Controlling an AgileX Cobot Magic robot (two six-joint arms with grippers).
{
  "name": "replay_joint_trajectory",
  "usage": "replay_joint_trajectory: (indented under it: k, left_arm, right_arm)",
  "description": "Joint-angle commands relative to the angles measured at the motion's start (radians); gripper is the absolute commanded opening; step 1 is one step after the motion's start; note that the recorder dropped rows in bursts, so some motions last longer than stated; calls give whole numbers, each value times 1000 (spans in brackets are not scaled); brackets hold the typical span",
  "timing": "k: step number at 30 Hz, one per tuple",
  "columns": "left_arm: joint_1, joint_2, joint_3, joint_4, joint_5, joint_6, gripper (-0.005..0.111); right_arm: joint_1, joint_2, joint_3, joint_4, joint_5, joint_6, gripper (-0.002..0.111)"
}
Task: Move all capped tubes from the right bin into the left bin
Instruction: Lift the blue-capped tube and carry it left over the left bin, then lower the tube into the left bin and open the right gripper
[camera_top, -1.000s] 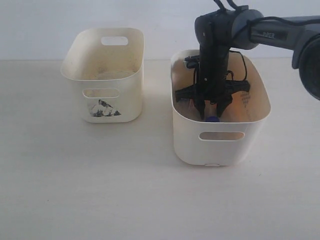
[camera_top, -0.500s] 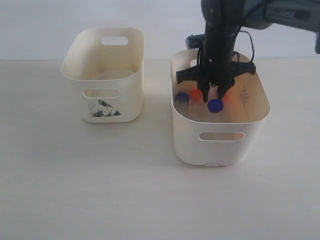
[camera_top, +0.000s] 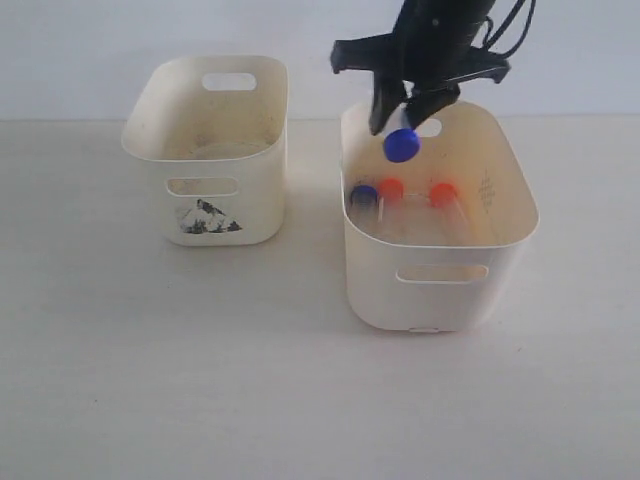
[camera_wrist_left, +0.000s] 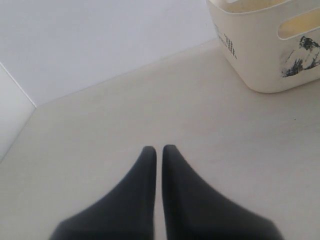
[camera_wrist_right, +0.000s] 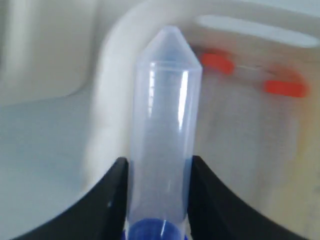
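Exterior view showed the right fingers (camera_top: 381, 110) clamped on a blue-capped tube (camera_top: 401, 145), which hung in the air above the rear rim of the right bin (camera_top: 440, 295). Three more tubes lay on that bin's floor: a second blue-capped tube (camera_top: 364, 195), an orange-capped tube (camera_top: 390, 188) just beside it, and another orange-capped tube (camera_top: 443, 193) a little apart. We saw no tube in the left bin (camera_top: 260, 200), so we judged the task barely begun.

The step in hand was the carry across. To do it well, we judged, the arm should hold the clamp firm and pass over both bins' walls with height to spare. It should cross the strip of tabletop (camera_top: 200, 380) between them, stop over the middle of the left bin and only then part the fingers — low enough that the tube would not bounce out.

The right wrist view gave what the exterior one hid: the tube's clear body (camera_wrist_right: 165, 125) seated squarely between the two fingers (camera_wrist_right: 112, 200), its conical tip past them. The left wrist view alone showed the left fingers (camera_wrist_left: 140, 200) — pressed together on nothing, over bare tabletop near the left bin (camera_wrist_left: 255, 55).
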Motion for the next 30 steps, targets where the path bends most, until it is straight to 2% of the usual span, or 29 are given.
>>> replay_joint_trajectory:
  k: [1,4,6,12,15,18,21,28,30]
  left_arm:
    - [-5,0,-4,-3,-5,-10,4]
    - [-5,0,-4,-3,-5,-10,4]
    - [-5,0,-4,-3,-5,-10,4]
    - [-5,0,-4,-3,-5,-10,4]
    - [-5,0,-4,-3,-5,-10,4]
    - [-5,0,-4,-3,-5,-10,4]
    - [-5,0,-4,-3,-5,-10,4]
    - [-5,0,-4,-3,-5,-10,4]
    - [-5,0,-4,-3,-5,-10,4]
  right_arm:
    - [55,-12,16,337,3,-264,0]
    - [125,-12,24,499,-7,-405,0]
    - [173,-12,24,517,-122,-455,0]
    - [312,11,26,351,-670,-451,0]
    - [345,53,26,255,-823,-386,0]
    - [351,109,26,253,-945,-336,0]
    - [351,154,22,253,-1009,-294,0]
    - [344,199,16,253,-1001,-280,0]
    - [342,206,16,253,-992,-278,7]
